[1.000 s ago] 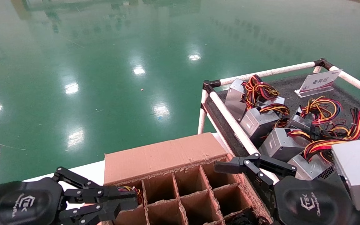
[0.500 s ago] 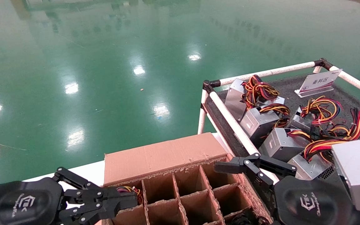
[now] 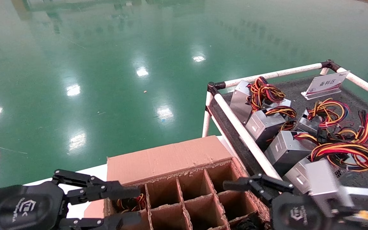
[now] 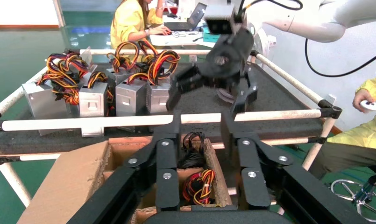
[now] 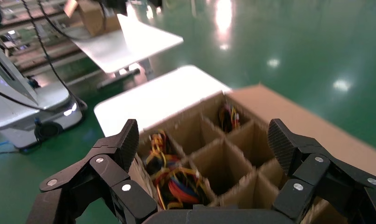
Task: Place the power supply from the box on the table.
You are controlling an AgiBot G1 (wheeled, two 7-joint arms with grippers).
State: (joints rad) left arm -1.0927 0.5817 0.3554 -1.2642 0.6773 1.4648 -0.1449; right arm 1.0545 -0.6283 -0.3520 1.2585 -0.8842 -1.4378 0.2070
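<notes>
My left end effector (image 4: pixel 200 135) lines up over a loaded cell of the box (image 3: pixel 171 159).

Its fingers are just starting to open over the power supply (image 4: pixel 197 184) sitting in that corner cell, its coloured wires looped on top. My right end effector (image 5: pixel 204 149), spread and empty, hovers over the box's far side near the tabletop (image 3: pixel 299 86), where several supplies already lie.

Glossy green floor (image 3: pixel 107 64); person in yellow (image 4: pixel 130 21) beside a laptop (image 4: pixel 188 18).
</notes>
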